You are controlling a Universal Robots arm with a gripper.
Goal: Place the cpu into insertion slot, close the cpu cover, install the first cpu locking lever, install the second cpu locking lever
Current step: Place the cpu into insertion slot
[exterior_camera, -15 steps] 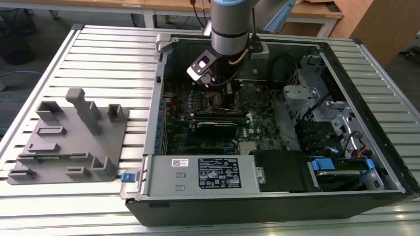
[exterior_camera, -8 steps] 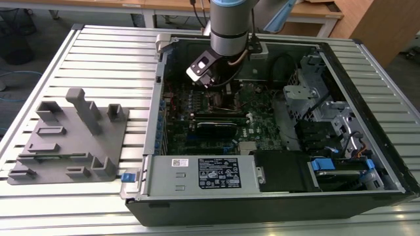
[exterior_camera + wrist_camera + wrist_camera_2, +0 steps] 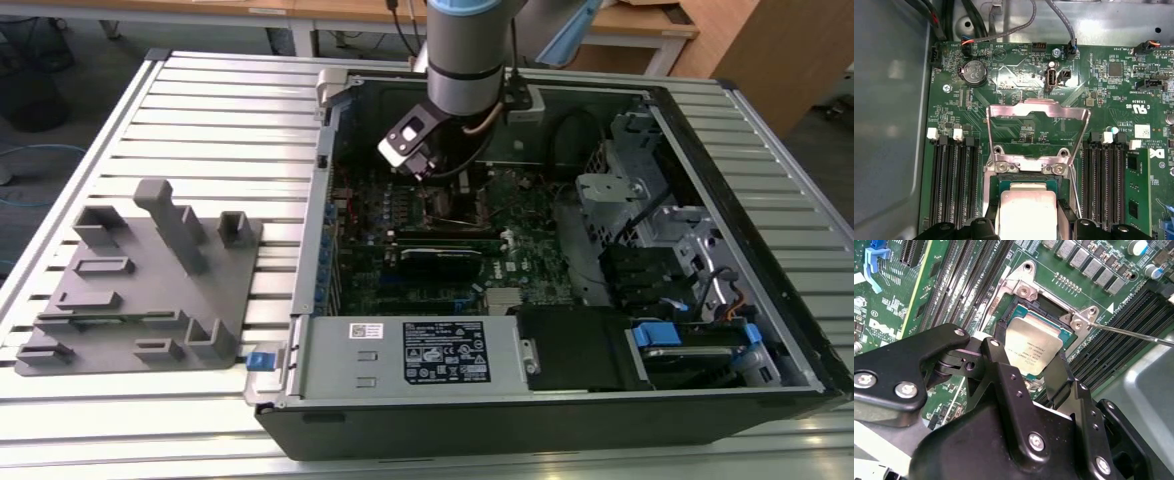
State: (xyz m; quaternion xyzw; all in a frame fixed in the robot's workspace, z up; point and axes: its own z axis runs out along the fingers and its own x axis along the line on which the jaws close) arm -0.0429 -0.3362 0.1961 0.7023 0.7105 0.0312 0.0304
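Note:
The cpu (image 3: 1033, 351), a square chip with a silver-grey top, lies level over the insertion slot (image 3: 1026, 307) on the green board. My gripper (image 3: 1029, 359) straddles it, and its black fingers (image 3: 1004, 380) press against two opposite edges of the chip. The cpu (image 3: 1026, 210) sits between the same fingers in the first wrist view too. Behind the slot, the cpu cover (image 3: 1038, 111) stands swung up and open as a silvery frame. A thin locking lever (image 3: 1134, 334) sticks out beside the socket. In the exterior view my gripper (image 3: 441, 195) reaches down into the open computer case.
Long black memory slots (image 3: 954, 185) run on both sides of the socket. The case (image 3: 561, 400) holds a power supply (image 3: 400, 355), a black card (image 3: 441, 262) and drive bays (image 3: 641, 230). A grey fixture plate (image 3: 134, 280) lies on the slatted table at the exterior view's left.

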